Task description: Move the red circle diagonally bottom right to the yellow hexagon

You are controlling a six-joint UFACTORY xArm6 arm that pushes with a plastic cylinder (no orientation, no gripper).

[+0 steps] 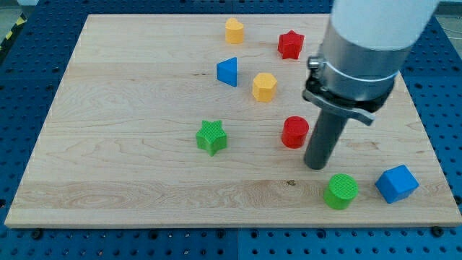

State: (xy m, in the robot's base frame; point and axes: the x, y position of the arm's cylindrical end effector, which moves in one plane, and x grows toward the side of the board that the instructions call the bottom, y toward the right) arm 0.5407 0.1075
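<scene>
The red circle (294, 132) stands on the wooden board, right of centre. The yellow hexagon (264, 87) lies up and to its left, about a block's width apart. My tip (316, 165) rests on the board just to the lower right of the red circle, close to it; I cannot tell whether it touches. The rod rises from there to the arm's grey and white body at the view's top right.
A blue triangle (227, 71) sits left of the hexagon. A yellow heart-like block (234, 30) and a red star (290, 44) lie near the top. A green star (211, 137) is at centre. A green circle (340, 191) and a blue cube (396, 183) lie at bottom right.
</scene>
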